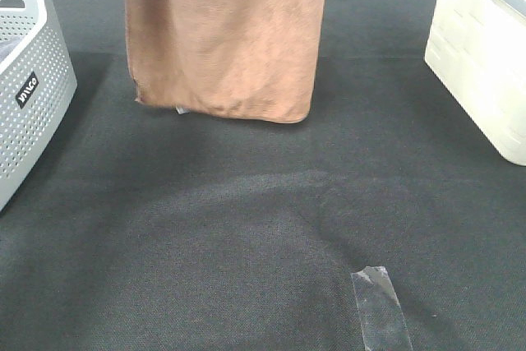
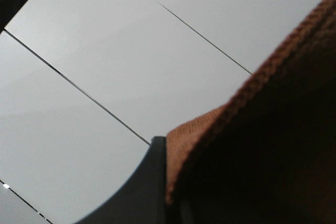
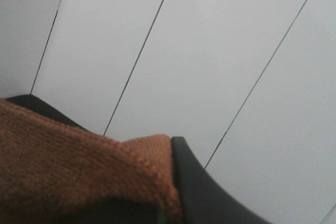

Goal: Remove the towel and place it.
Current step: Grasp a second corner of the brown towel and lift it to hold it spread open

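The brown towel [image 1: 226, 34] hangs down as a sheet from above the exterior high view. Its lower edge hangs in the air before the far middle of the black table [image 1: 246, 244], and a small white tag [image 1: 182, 109] peeks out below that edge. Neither arm appears in that view. In the left wrist view my left gripper [image 2: 167, 182] is shut on a stitched edge of the towel [image 2: 262, 145], beside a dark finger [image 2: 142, 192]. In the right wrist view my right gripper [image 3: 170, 203] is shut on another part of the towel [image 3: 79, 171], against its dark finger [image 3: 205, 192].
A grey perforated basket [image 1: 33, 88] stands at the left edge of the table. A cream box [image 1: 485, 55] stands at the right. A strip of clear tape [image 1: 380, 306] lies on the cloth near the front. Both wrist views face white panels.
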`<state>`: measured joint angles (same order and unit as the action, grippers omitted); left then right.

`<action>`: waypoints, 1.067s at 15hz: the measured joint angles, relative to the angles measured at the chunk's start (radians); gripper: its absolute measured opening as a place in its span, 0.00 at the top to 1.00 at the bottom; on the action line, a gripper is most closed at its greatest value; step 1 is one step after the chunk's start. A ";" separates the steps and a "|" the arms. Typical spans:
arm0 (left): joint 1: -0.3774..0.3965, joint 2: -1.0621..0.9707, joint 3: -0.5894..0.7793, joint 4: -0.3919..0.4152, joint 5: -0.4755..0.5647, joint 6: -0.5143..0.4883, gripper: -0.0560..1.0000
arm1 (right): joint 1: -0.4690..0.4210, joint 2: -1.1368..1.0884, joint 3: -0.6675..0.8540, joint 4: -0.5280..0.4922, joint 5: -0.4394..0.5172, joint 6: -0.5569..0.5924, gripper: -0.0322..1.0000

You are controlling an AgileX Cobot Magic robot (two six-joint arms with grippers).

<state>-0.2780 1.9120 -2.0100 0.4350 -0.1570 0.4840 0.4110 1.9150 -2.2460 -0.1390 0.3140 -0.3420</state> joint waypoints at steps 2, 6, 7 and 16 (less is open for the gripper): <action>0.045 0.049 0.000 -0.035 -0.174 0.000 0.95 | -0.011 0.038 0.000 -0.003 -0.106 0.009 0.97; 0.090 0.172 -0.065 -0.139 -0.349 0.000 0.95 | -0.060 0.128 -0.037 0.021 -0.254 0.024 0.97; 0.095 0.220 -0.139 -0.141 -0.354 0.000 0.95 | -0.064 0.157 -0.059 0.029 -0.282 0.025 0.97; 0.096 0.485 -0.557 -0.138 -0.176 0.000 0.95 | -0.134 0.227 -0.128 0.101 -0.291 0.038 0.97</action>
<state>-0.1820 2.3970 -2.5670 0.2970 -0.3330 0.4840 0.2770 2.1420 -2.3740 -0.0380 0.0230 -0.3040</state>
